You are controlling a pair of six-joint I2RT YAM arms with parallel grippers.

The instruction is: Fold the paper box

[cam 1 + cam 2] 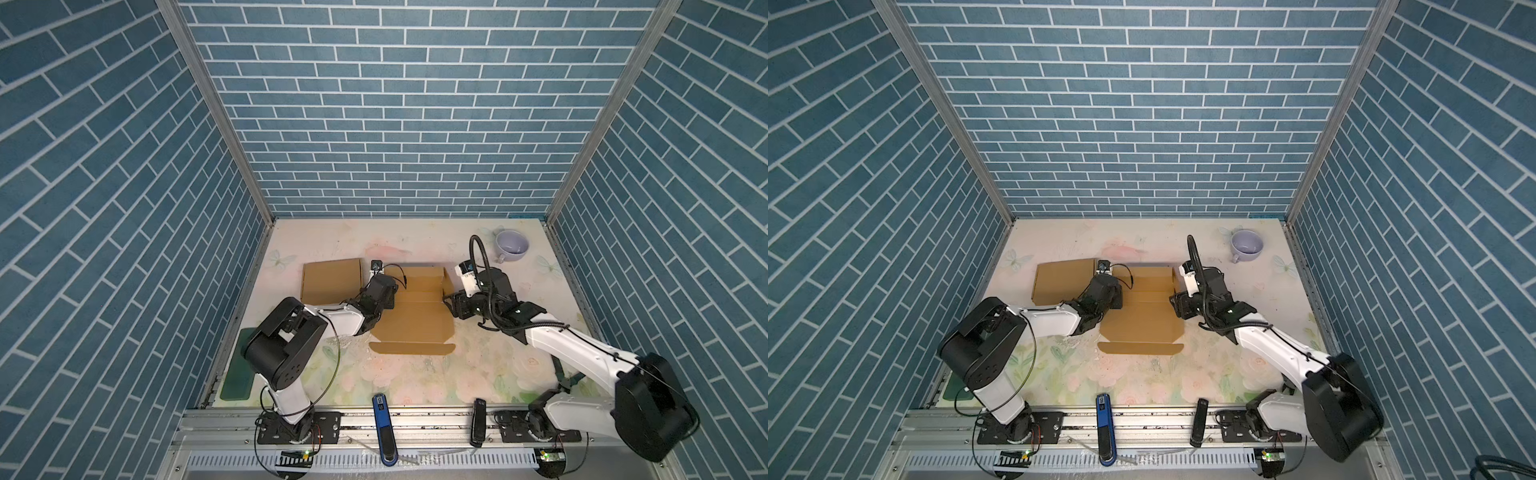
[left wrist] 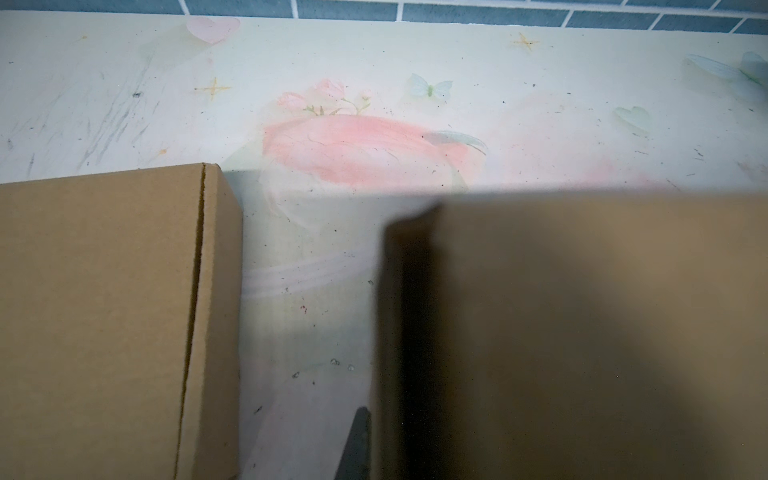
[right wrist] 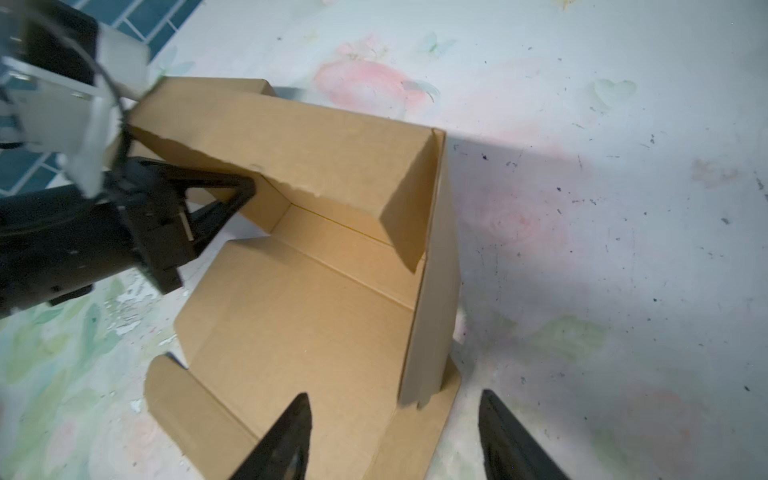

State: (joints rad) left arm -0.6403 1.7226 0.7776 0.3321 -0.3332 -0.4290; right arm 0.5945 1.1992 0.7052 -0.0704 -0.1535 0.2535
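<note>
— Where is the brown corrugated cardboard box (image 1: 415,322)?
— Midway on the floral table (image 1: 415,386), half formed: rear and right walls stand, the front flap (image 1: 411,348) lies flat, the left wall is up too.
— And the tools?
— The left gripper (image 3: 243,191) is pinched together at the left wall; the right gripper (image 3: 395,440) gapes astride the right wall, holding nothing.

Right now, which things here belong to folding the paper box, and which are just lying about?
For the job: paper box, half folded; left tool, shut on its side wall; right tool, open at its right edge.

Lying about: closed cardboard box; lilac cup; green mat; blue device and black device on the front rail.
</note>
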